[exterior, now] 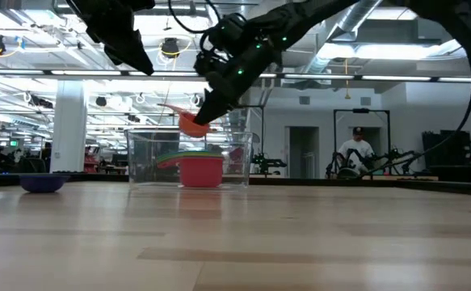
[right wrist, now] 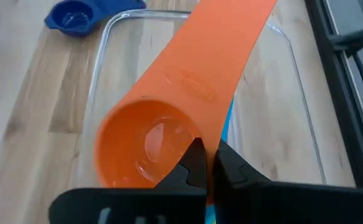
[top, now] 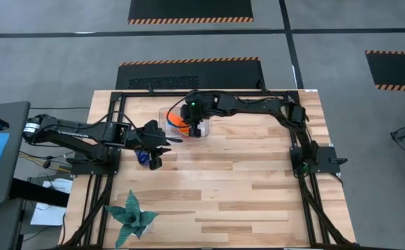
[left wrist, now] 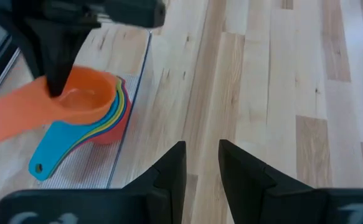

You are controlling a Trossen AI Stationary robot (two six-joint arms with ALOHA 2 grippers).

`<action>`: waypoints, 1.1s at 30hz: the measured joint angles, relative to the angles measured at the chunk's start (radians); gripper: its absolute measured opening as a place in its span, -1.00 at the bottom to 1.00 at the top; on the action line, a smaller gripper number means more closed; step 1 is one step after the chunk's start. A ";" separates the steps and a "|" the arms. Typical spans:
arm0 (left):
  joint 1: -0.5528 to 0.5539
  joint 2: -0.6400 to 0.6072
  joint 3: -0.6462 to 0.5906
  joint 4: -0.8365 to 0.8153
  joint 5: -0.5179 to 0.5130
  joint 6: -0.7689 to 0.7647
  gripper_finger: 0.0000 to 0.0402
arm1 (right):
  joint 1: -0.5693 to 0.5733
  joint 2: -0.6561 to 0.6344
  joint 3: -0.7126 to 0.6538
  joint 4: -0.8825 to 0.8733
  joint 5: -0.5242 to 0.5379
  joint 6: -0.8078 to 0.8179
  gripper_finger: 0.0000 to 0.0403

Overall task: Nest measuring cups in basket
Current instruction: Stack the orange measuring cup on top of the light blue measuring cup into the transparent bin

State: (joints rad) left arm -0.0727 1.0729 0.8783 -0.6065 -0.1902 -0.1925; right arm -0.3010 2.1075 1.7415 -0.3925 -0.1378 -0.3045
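Note:
The clear basket (top: 169,114) (exterior: 142,158) stands on the table's far-left part. It holds a nested stack of cups (left wrist: 116,115) (exterior: 199,168): red outermost, then yellow, green and a light blue one. My right gripper (right wrist: 209,163) is shut on the orange measuring cup (exterior: 191,123) (right wrist: 147,146), which hangs over the basket above the stack. A small dark blue cup (top: 143,158) (exterior: 43,183) (right wrist: 75,15) rests bowl-up on the table left of the basket. My left gripper (left wrist: 201,163) hovers open above the table, near the blue cup. My right gripper pinches the orange cup by the bowl's rim (right wrist: 190,134) beside the root of the handle, one finger inside the bowl and one outside. The fingers come from above, slanting down. The cup is lifted clear over the basket and tilted, its long handle (right wrist: 221,50) sticking out away from the fingers.
A teal spiky paper plant (top: 131,217) sits at the near-left corner. Black frame rails (top: 303,173) run along the table's sides. Bare wood lies in the middle and toward the right. A person (exterior: 356,149) stands far off in the room behind.

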 joint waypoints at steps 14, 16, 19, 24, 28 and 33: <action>0.000 0.000 0.000 0.000 -0.001 0.000 -0.58 | -0.021 0.093 0.152 -0.209 -0.021 -0.097 -0.96; 0.000 0.000 0.000 -0.001 -0.001 0.000 -0.58 | -0.025 0.093 0.152 -0.211 -0.020 -0.097 -0.95; 0.000 0.001 0.000 0.001 -0.001 0.001 -0.58 | -0.031 0.093 0.152 -0.212 -0.018 -0.097 -0.92; 0.000 0.001 0.000 -0.001 -0.001 0.000 -0.58 | -0.036 0.093 0.152 -0.219 -0.018 -0.108 -0.82; 0.000 0.001 0.000 -0.001 -0.001 -0.001 -0.58 | -0.036 0.093 0.152 -0.223 -0.018 -0.117 -0.77; 0.000 0.001 0.000 -0.001 -0.002 0.004 -0.58 | -0.035 0.093 0.152 -0.227 -0.018 -0.126 -0.76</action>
State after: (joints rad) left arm -0.0723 1.0737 0.8783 -0.6071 -0.1926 -0.1889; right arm -0.3355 2.2009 1.8938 -0.6197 -0.1562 -0.4300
